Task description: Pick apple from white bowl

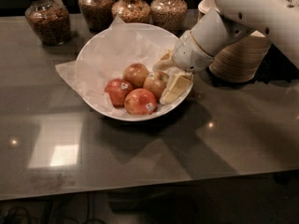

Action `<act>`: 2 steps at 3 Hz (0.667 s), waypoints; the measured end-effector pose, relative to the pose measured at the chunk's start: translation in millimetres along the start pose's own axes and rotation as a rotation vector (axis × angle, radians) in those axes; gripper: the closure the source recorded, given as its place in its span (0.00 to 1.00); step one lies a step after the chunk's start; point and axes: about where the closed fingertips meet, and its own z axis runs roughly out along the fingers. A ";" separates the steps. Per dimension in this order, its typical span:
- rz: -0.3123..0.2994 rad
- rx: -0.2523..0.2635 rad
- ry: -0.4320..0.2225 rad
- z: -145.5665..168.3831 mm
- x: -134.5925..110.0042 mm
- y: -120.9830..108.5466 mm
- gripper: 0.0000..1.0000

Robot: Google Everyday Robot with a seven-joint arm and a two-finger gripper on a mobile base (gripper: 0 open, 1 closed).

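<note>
The white bowl, wide and lined with crinkled white paper, sits at the back middle of the dark table. It holds four apples. The apple, the palest one with no sticker, lies at the bowl's right side. Two redder apples with white stickers lie in front, and a darker stickerless apple lies behind. My gripper reaches in over the bowl's right rim. Its cream fingers are spread apart at the pale apple's right side, one behind it and one in front. The apple rests in the bowl.
Several glass jars of dry food stand along the back edge. A stack of small beige paper bowls stands right of the white bowl, partly behind my arm. The table's front edge runs along the bottom.
</note>
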 end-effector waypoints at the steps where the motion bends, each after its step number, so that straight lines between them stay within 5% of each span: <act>1: 0.003 -0.004 0.001 2.3 1.1 0.5 0.36; 2: 0.009 -0.015 0.004 7.3 3.3 0.7 0.45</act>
